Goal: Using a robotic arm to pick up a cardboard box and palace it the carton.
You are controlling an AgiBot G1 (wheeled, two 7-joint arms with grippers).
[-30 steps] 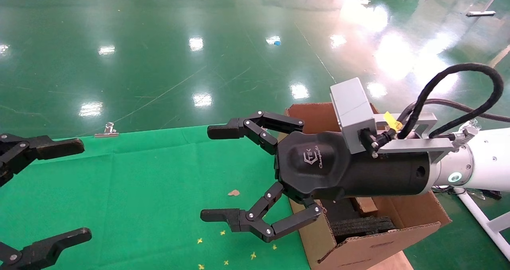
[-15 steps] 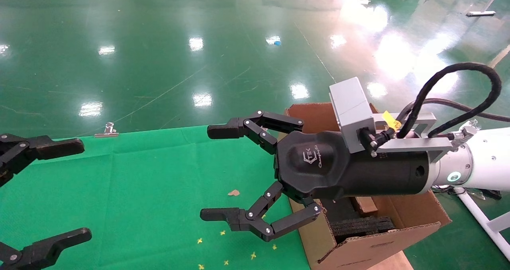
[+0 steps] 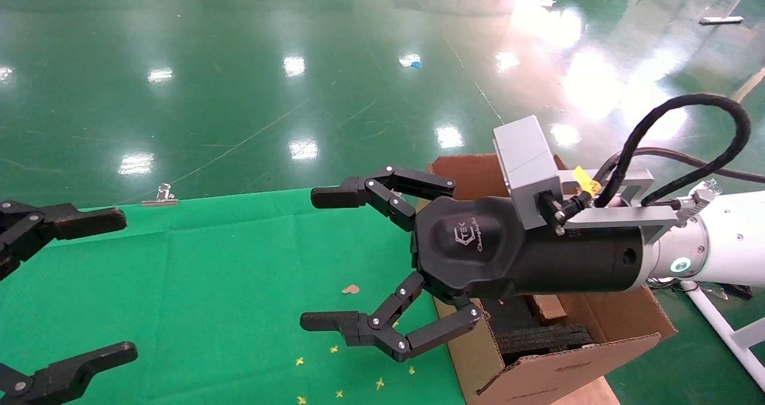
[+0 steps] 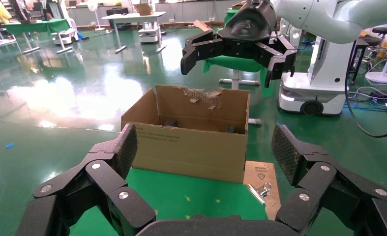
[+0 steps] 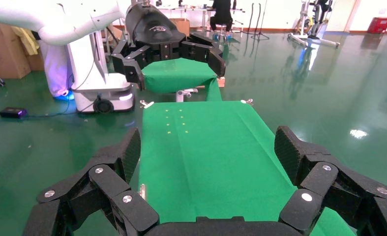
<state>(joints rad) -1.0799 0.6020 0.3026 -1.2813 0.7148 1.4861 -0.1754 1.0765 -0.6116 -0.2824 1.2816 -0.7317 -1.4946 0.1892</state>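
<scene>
The carton [image 3: 568,363] stands at the table's right edge, tan with torn flaps and black foam [image 3: 538,336] inside; it also shows in the left wrist view [image 4: 191,142]. A small brown cardboard piece [image 3: 547,306] lies inside it, mostly hidden under my right arm; I cannot tell whether it is the cardboard box. My right gripper [image 3: 320,260] on the white robotic arm [image 3: 729,244] is open and empty, over the cloth just left of the carton. It also shows in its own view [image 5: 208,147]. My left gripper [image 3: 119,285] is open and empty at the table's left.
The table is covered by a green cloth [image 3: 209,273] with small yellow marks and a brown scrap [image 3: 351,289]. A metal binder clip [image 3: 159,196] sits on its far edge. Another clip [image 4: 257,191] lies on a brown board [image 4: 262,172] beside the carton. Glossy green floor lies beyond.
</scene>
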